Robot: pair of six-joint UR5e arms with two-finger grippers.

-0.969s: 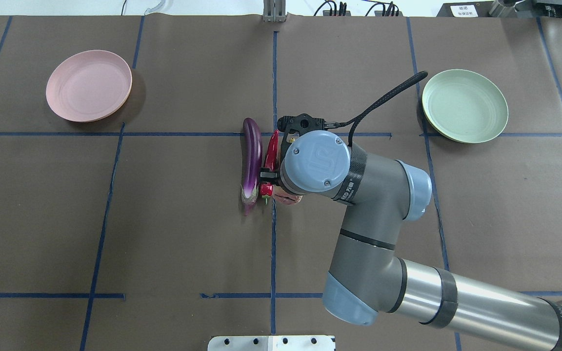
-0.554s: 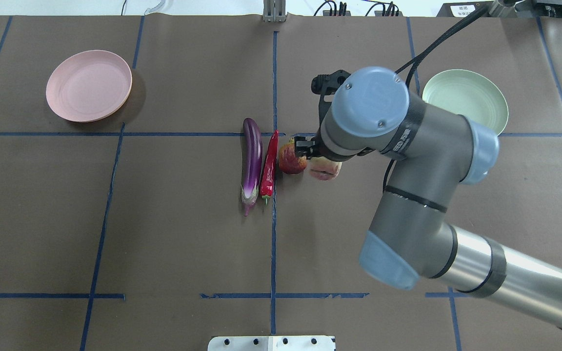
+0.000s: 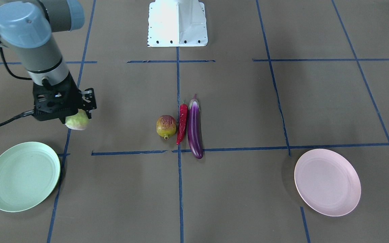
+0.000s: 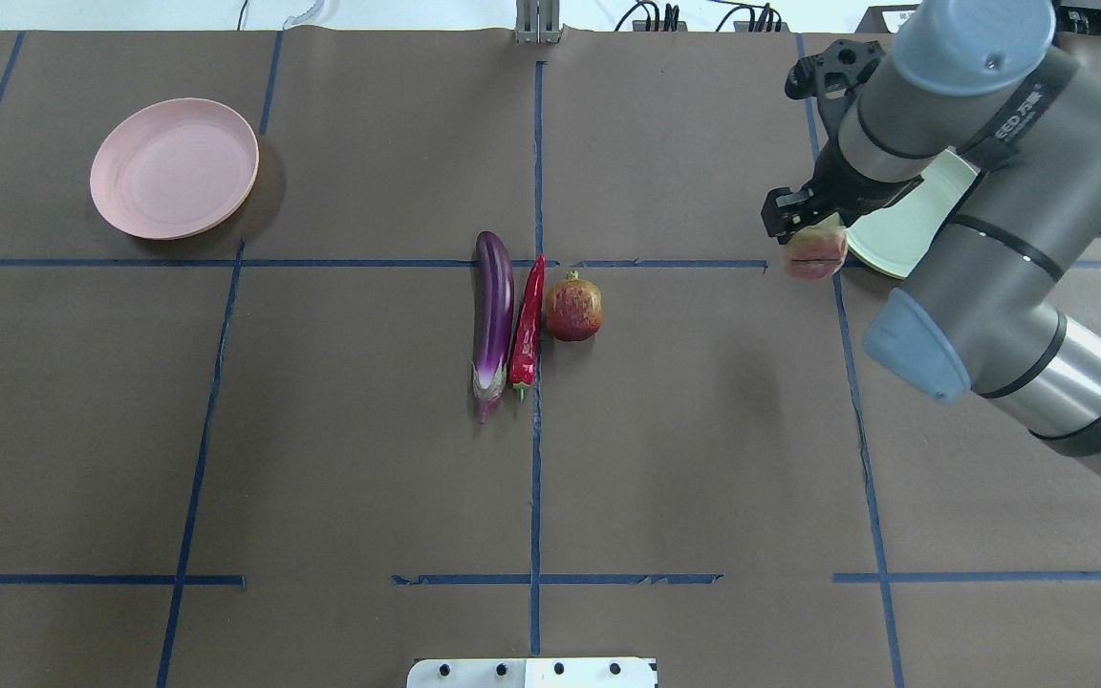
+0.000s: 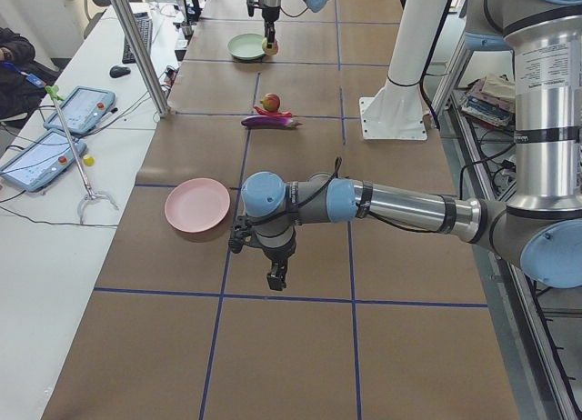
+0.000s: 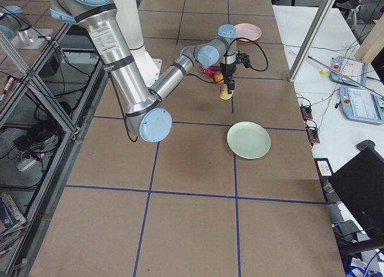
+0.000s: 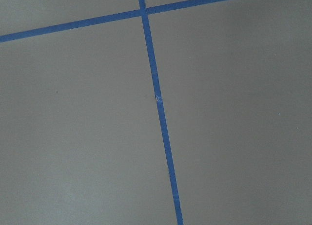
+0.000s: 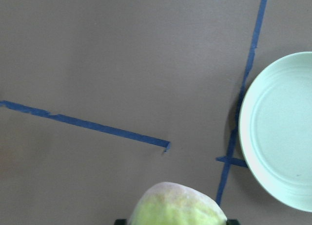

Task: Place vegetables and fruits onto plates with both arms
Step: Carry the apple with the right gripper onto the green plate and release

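My right gripper (image 4: 810, 247) is shut on the pale green, pink-blushed fruit (image 4: 816, 256) and holds it above the table, just left of the mint green plate (image 4: 906, 234), which the arm partly hides. In the right wrist view the fruit (image 8: 178, 205) sits at the bottom edge and the plate (image 8: 278, 132) at the right. The purple eggplant (image 4: 493, 320), red chili (image 4: 527, 325) and mottled fruit (image 4: 573, 308) lie side by side at the table's middle. The pink plate (image 4: 173, 167) is at the far left. My left gripper (image 5: 275, 276) shows only in the exterior left view; I cannot tell its state.
Blue tape lines (image 4: 536, 478) divide the brown table cover into squares. The white base block (image 4: 531, 673) sits at the near edge. The left wrist view shows only bare table and tape (image 7: 158, 103).
My right arm has lifted the pale green fruit from beside the mottled fruit and carried it right, up to the mint green plate's edge. The other produce has not moved.
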